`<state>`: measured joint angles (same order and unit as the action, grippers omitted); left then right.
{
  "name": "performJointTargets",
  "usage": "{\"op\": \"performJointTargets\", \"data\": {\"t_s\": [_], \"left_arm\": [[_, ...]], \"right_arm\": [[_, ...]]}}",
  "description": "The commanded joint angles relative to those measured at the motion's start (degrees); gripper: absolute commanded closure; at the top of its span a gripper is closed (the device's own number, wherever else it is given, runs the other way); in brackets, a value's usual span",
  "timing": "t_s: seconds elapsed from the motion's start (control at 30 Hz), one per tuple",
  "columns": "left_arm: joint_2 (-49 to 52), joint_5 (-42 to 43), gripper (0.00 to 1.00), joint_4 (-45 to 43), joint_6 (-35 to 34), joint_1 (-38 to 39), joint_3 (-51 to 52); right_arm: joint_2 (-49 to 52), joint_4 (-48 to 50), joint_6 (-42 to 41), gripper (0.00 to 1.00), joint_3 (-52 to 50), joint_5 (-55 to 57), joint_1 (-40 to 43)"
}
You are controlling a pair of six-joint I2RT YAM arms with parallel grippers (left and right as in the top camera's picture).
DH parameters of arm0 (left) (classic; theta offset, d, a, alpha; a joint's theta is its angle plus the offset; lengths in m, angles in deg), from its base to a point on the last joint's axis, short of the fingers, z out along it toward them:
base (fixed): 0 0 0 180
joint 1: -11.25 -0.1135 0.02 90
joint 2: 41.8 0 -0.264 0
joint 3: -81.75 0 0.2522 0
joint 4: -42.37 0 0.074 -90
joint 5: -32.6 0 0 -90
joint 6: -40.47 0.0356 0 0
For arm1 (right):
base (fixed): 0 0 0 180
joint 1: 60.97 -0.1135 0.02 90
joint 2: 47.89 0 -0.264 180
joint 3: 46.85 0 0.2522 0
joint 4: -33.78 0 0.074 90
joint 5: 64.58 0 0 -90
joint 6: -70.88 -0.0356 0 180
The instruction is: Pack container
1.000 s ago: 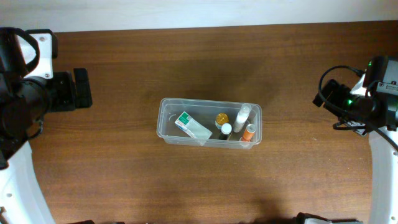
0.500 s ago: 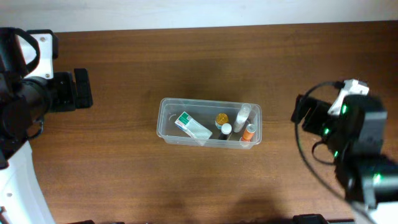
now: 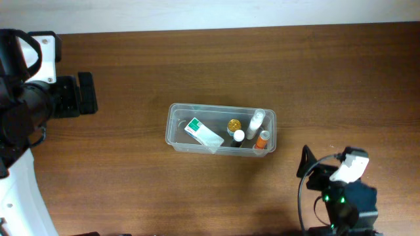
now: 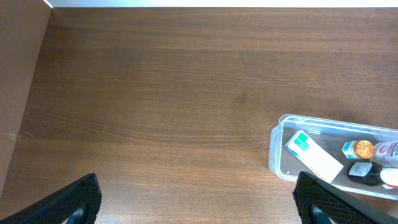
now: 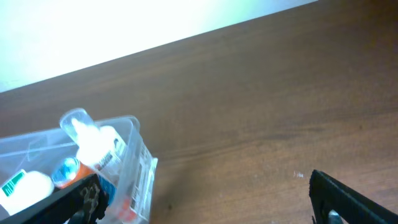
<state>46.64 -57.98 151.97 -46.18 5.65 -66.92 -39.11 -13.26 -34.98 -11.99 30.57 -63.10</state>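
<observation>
The clear plastic container (image 3: 172, 134) sits mid-table. It holds a white-and-green box (image 3: 203, 133), a gold-capped bottle (image 3: 233, 124), a white bottle (image 3: 256, 122), an orange bottle (image 3: 262, 139) and a white-capped dark bottle (image 3: 239, 136). My left gripper (image 3: 85, 94) is far to the left of the container, open and empty. Its wrist view (image 4: 198, 205) shows the container (image 4: 275, 154) at the right edge. My right gripper (image 3: 305, 162) is to the lower right of the container, open and empty. In the right wrist view (image 5: 211, 202) the container's end wall (image 5: 142, 169) is beside the left finger.
The brown wooden table (image 3: 131, 190) runs to a pale wall along its far edge (image 3: 210, 13). The right arm's body with green lights (image 3: 341, 196) is at the bottom right. The left arm's white link (image 3: 20, 190) runs down the left edge.
The right arm has swung from the right edge down to the bottom right, its gripper now nearer the container's right end. The left arm and the container's contents have not moved.
</observation>
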Motion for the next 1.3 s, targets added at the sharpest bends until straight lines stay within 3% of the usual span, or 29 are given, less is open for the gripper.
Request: {"op": "performJointTargets", "data": {"t_s": [0.0,0.4,1.27], "left_arm": [[-0.31,0.39,0.0,-0.09,-0.57,-0.24,-0.28],[-0.31,0.39,0.0,-0.09,-0.57,-0.24,-0.28],[-0.31,0.39,0.0,-0.09,-0.57,-0.24,-0.28]], "right_arm": [[-7.43,-1.97,0.61,0.02,-4.35,0.68,-0.48],[-8.44,-3.37,0.61,0.02,-9.88,0.7,-0.48],[-8.41,-5.81,0.61,0.02,-9.92,0.7,-0.48]]}}
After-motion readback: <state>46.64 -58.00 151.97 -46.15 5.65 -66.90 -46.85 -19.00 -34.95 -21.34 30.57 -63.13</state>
